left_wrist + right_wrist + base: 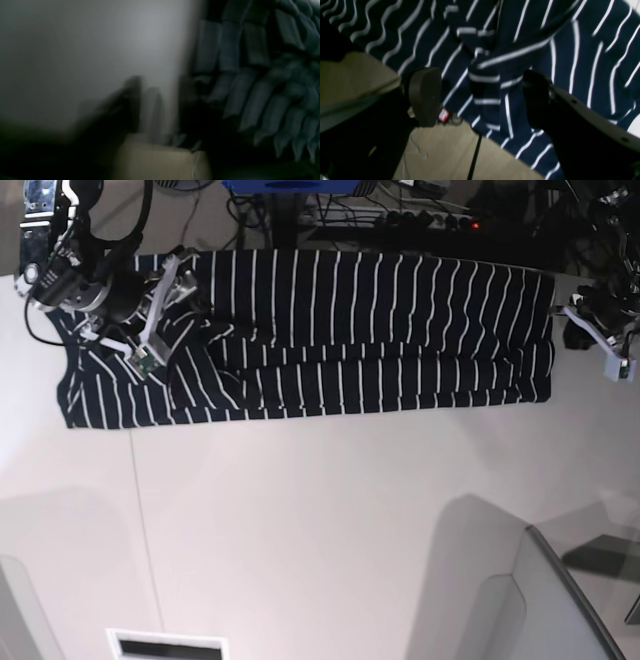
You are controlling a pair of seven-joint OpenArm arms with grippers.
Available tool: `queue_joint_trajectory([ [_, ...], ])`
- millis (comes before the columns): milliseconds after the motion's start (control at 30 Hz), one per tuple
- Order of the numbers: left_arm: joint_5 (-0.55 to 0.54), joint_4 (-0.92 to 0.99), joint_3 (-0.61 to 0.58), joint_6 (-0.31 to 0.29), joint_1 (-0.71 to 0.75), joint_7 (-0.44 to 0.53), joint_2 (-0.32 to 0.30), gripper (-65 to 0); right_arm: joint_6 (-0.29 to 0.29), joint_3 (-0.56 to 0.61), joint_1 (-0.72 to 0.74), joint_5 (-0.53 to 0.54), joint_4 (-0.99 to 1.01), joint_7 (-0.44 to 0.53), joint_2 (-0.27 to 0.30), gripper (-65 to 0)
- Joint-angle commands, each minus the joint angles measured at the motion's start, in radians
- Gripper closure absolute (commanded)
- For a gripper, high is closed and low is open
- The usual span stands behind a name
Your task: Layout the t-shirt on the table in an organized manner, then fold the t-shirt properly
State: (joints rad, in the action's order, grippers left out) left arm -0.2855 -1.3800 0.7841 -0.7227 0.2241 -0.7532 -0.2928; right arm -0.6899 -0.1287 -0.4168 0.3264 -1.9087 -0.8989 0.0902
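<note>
The t-shirt (380, 320), dark navy with thin white stripes, lies stretched sideways along the far part of the white table (330, 520), bunched into folds near its left end. My right gripper (481, 97) hovers over those folds, open, with a raised ridge of striped cloth (485, 75) between its wide-apart fingers (425, 97). It appears in the base view as well, my right gripper (160, 305). My left gripper (580, 320) sits just off the shirt's right edge, partly open and closing. The left wrist view is blurred: dark fingers (130, 105), bare table (75, 50), shirt (262, 75) to the right. Whether cloth is pinched is unclear.
Cables and equipment (420, 215) crowd the space behind the table's far edge. A thin seam (140, 510) runs down the tabletop on the left. A pale boxy structure (520, 600) stands at the near right, and a slotted white panel (165, 646) lies at the near edge.
</note>
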Motion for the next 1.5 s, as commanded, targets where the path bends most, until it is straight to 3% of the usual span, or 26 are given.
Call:
queue_joint_trajectory([
  [0, 0.009, 0.015, 0.033, 0.025, -0.015, 0.024, -0.018, 0.0, -0.003, 0.001, -0.003, 0.010, -0.015, 0.025, 0.006, -47.4],
  [300, 0.007, 0.084, 0.064, 0.025, -0.047, 0.033, -0.007, -2.0, -0.003, 0.002, 0.002, 0.010, 0.051, 0.037, 0.006, -47.4],
  [367, 0.006, 0.086, 0.064, 0.025, -0.047, 0.033, -0.007, -16.9, -0.003, 0.002, 0.003, 0.010, 0.077, 0.039, 0.007, -47.4],
  [433, -0.018, 0.090, 0.064, 0.025, -0.047, 0.033, -0.007, -26.2, -0.003, 0.002, 0.003, 0.010, 0.091, 0.039, 0.009, -47.4],
  [567, -0.136, 0.090, 0.088, 0.025, -0.033, 0.031, -0.015, -28.6, -0.003, 0.004, 0.003, 0.010, 0.091, 0.039, 0.007, -47.4],
  [667, -0.140, 0.092, 0.105, 0.025, -0.036, 0.030, -0.015, -29.1, -0.003, 0.004, 0.003, 0.010, 0.091, 0.039, 0.009, -47.4],
  [733, -0.145, 0.092, 0.100, 0.025, -0.035, 0.030, -0.015, -34.9, -0.003, 0.004, 0.003, 0.010, 0.091, 0.039, 0.009, -47.4],
  [867, -0.146, 0.092, 0.100, 0.025, -0.033, 0.030, -0.015, -57.4, -0.003, 0.004, 0.005, 0.010, 0.091, 0.039, 0.010, -47.4],
  [933, -0.142, 0.109, 0.099, 0.025, -0.042, 0.031, -0.015, -62.9, -0.003, 0.004, 0.005, 0.010, 0.091, 0.039, 0.012, -47.4],
  [1133, -0.139, 0.271, 0.093, 0.025, -0.099, 0.087, -0.033, -63.0, -0.003, 0.004, 0.017, 0.010, 0.091, 0.039, 0.012, -47.4],
  [1467, -0.146, 0.408, -0.096, 0.025, -0.117, 0.203, -0.033, -63.0, -0.003, 0.004, 0.020, 0.010, 0.091, 0.039, 0.012, -47.4],
])
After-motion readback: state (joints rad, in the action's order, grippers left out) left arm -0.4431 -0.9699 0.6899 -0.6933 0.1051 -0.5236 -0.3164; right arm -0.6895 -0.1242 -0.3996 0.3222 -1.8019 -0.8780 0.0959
